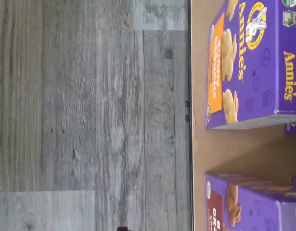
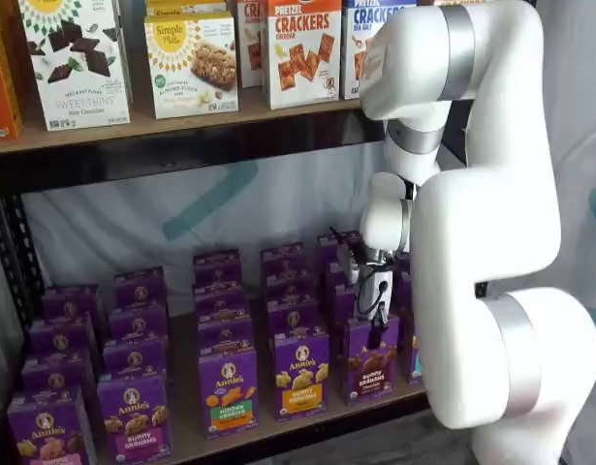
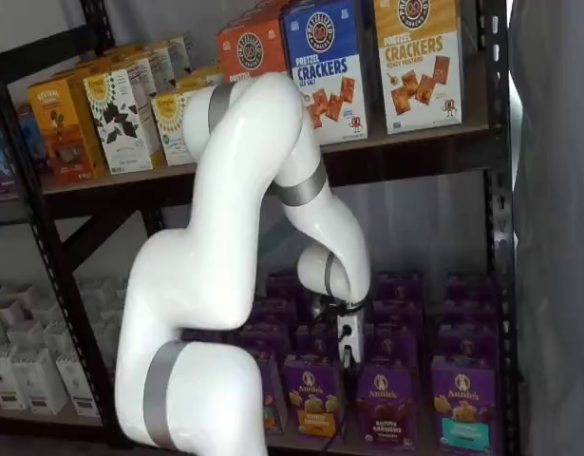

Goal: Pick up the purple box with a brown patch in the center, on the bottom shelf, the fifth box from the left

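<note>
The purple box [image 2: 370,360] stands upright in the front row of the bottom shelf [image 2: 278,434], with dark brown cookies mid-front and a dark lower band. It also shows in a shelf view [image 3: 385,404] and, partly cut off, in the wrist view [image 1: 244,204]. My gripper [image 2: 380,320] hangs in front of this box, not touching it. In a shelf view [image 3: 347,356] it sits a little to the left of the box. Only dark fingers side-on show, so open or shut cannot be told.
A purple carton with an orange band [image 2: 300,373] stands left of the purple box; it also shows in the wrist view [image 1: 253,62]. More purple cartons fill the rows behind. A teal-band carton [image 3: 462,404] stands to the right. The upper shelf [image 2: 181,121] holds cracker boxes. Grey plank floor [image 1: 90,120] lies below.
</note>
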### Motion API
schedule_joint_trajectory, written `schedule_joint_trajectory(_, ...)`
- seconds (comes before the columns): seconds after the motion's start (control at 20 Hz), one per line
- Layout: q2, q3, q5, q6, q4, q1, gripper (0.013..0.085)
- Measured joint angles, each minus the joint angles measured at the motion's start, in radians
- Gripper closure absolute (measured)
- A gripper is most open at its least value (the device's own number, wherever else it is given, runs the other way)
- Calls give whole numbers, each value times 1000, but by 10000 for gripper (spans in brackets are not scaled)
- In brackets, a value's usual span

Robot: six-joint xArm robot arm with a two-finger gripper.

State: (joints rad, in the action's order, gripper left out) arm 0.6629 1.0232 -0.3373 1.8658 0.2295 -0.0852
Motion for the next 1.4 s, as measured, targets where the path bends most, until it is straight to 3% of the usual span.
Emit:
schedule_joint_trajectory(0.15, 2, 7, -8, 67, 79, 6, 130)
schedule_joint_trajectory(0.65, 31, 53, 7, 182, 203, 4, 130)
schedule_joint_trajectory(1.0, 94, 141, -15, 149, 146, -20, 130)
schedule_joint_trajectory(1.4, 199, 249, -14, 47, 32, -22, 130)
